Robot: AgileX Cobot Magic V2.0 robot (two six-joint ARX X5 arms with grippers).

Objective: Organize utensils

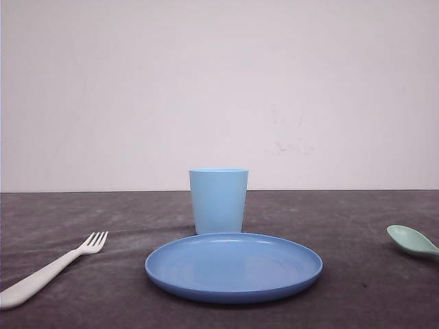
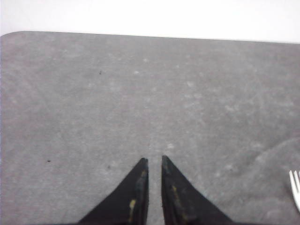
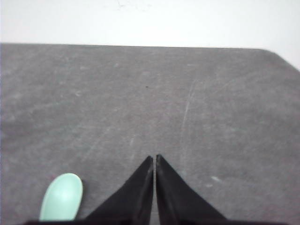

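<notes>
A white four-tined fork lies flat on the dark table at the front left, tines pointing toward the middle. Its tine tips peek in at the edge of the left wrist view. A pale mint-green spoon rests at the far right, bowl up; its bowl lies beside the right fingers. My left gripper hovers over bare table, shut with only a thin slit and nothing held. My right gripper is shut too, empty, with the spoon bowl off to one side.
A round blue plate sits at the front centre with a light blue cup upright just behind it. The grey table's far edge meets a white wall. Bare table stretches between the plate and each utensil.
</notes>
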